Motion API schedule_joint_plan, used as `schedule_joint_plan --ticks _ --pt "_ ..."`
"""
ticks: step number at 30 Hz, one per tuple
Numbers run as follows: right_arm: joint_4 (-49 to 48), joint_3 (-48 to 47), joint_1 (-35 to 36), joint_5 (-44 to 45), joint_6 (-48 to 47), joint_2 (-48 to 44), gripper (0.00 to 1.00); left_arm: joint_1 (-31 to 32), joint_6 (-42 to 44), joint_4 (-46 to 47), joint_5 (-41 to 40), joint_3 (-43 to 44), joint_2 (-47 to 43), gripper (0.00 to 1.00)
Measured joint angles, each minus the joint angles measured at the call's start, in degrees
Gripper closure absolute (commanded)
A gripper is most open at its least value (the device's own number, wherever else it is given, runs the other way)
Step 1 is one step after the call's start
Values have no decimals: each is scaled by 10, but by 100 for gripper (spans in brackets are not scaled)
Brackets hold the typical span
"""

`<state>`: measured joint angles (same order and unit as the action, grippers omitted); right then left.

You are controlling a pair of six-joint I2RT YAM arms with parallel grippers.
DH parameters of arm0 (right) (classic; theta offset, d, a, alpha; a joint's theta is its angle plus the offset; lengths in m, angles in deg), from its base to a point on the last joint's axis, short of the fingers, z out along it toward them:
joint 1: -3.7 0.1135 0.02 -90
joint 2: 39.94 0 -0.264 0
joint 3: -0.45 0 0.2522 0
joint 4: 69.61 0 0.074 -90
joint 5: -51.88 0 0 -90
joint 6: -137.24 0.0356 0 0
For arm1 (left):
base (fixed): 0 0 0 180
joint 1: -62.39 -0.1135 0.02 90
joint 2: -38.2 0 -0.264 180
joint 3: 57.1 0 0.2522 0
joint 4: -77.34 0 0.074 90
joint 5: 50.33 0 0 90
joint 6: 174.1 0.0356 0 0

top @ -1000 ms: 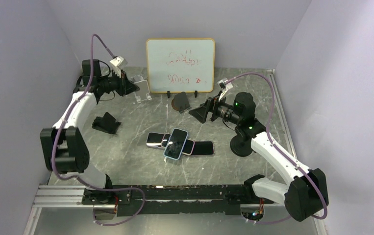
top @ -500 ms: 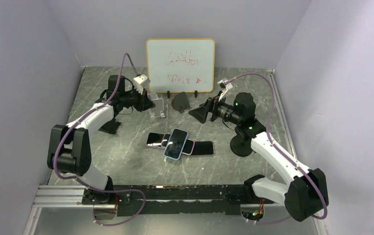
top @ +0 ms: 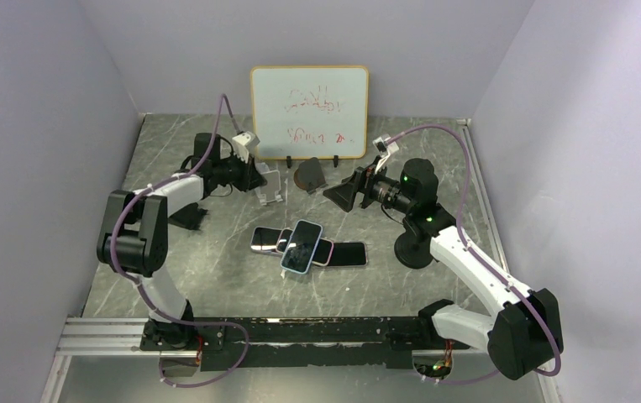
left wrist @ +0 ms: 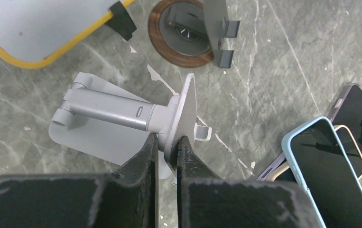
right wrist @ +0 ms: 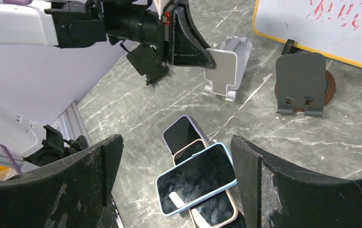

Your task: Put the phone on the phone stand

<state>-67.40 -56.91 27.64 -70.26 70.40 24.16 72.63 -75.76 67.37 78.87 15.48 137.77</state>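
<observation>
The grey metal phone stand point(top: 272, 185) stands on the table in front of the whiteboard. My left gripper point(top: 258, 176) is shut on the edge of its backplate point(left wrist: 187, 107), one finger on each side. In the middle of the table lies a pile of phones, and the blue-cased phone point(top: 302, 246) is on top, screen up. The right gripper point(top: 342, 195) hovers open, back right of the pile. In the right wrist view the blue-cased phone point(right wrist: 198, 178) shows between its wide-apart fingers, well below them.
A whiteboard point(top: 309, 101) leans at the back. A dark stand on a round wooden base point(top: 310, 175) sits just right of the grey stand. A black folding stand point(top: 184, 214) is at the left and a black round-based stand point(top: 415, 252) at the right.
My left arm has carried the grey stand from the back left towards the table's middle, in front of the whiteboard. The right arm and the phones have not moved.
</observation>
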Motion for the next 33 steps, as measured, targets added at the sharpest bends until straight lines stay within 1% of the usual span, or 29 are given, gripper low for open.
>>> schedule_joint_plan --ticks 3,4,5,6,8,12,17,21,23,24,27,31,33 --pt "0 0 0 0 0 0 12 0 0 0 5 5 25 95" --pt "0 0 0 0 0 0 12 -2 0 0 9 8 34 93" --pt "0 0 0 0 0 0 12 -4 0 -2 13 12 42 86" --pt "0 0 0 0 0 0 12 -6 1 -3 19 17 50 77" --pt "0 0 0 0 0 0 12 -9 9 -16 35 40 70 68" --pt "0 0 0 0 0 0 12 -16 38 -71 43 97 102 61" --pt "0 0 0 0 0 0 12 -33 65 -109 41 111 86 52" --pt "-3 2 0 0 0 0 12 -75 67 -116 37 99 22 48" --pt "-7 3 0 -1 1 2 12 -99 61 -114 23 87 -29 41" --pt "-9 3 0 -2 1 4 12 -108 57 -111 14 79 -54 40" --pt "-12 3 0 -4 2 11 12 -135 30 -107 -59 49 -155 40" --pt "-21 9 0 -9 7 21 12 -140 0 -126 -134 28 -232 41" --pt "-23 10 0 -12 11 25 12 -151 -15 -139 -161 -6 -266 42"
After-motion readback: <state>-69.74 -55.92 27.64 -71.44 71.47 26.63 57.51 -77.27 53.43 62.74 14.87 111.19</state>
